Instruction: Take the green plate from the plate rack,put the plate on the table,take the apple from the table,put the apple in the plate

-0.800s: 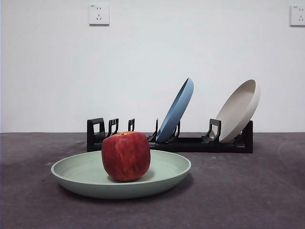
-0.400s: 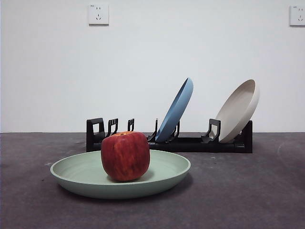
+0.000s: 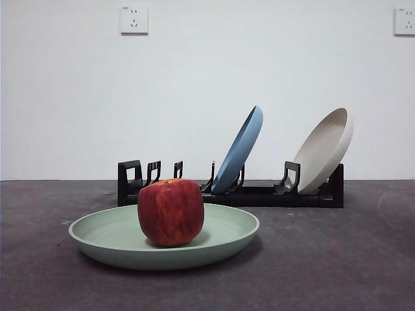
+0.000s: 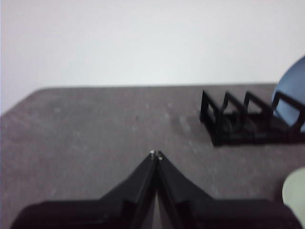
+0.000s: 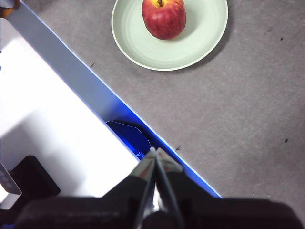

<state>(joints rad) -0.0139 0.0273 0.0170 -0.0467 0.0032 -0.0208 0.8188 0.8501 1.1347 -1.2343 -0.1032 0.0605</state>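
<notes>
I find the green plate (image 3: 220, 241) lying flat on the table (image 3: 337, 259), forward of the plate rack (image 3: 259, 194) and well apart from it. The apple (image 3: 171, 212) sits upright inside the plate, about at its centre, stem dip upward. Open table surrounds the plate on three sides in the front view, with its far rim in line with the rack's base.

The rack runs along the rear of the table. A blue plate (image 3: 240, 150) leans in a middle slot and a cream plate (image 3: 324, 150) leans at the right end. The left slots hold nothing.

From the right wrist view, I see the right pincer (image 5: 155, 151) with its jaws together, holding nothing, poised over the table's edge where a white panel (image 5: 52, 138) meets the grey surface. It stands well apart from the plate and apple.

From the left wrist view, the left pincer (image 4: 156, 154) likewise has its jaws closed together and empty, held over bare table, the rack's end bracket off to one side and a sliver of green rim at the frame edge.

Neither arm shows in the front view. Compared with the picture half a second back, I note no shift in plate, apple or rack.
</notes>
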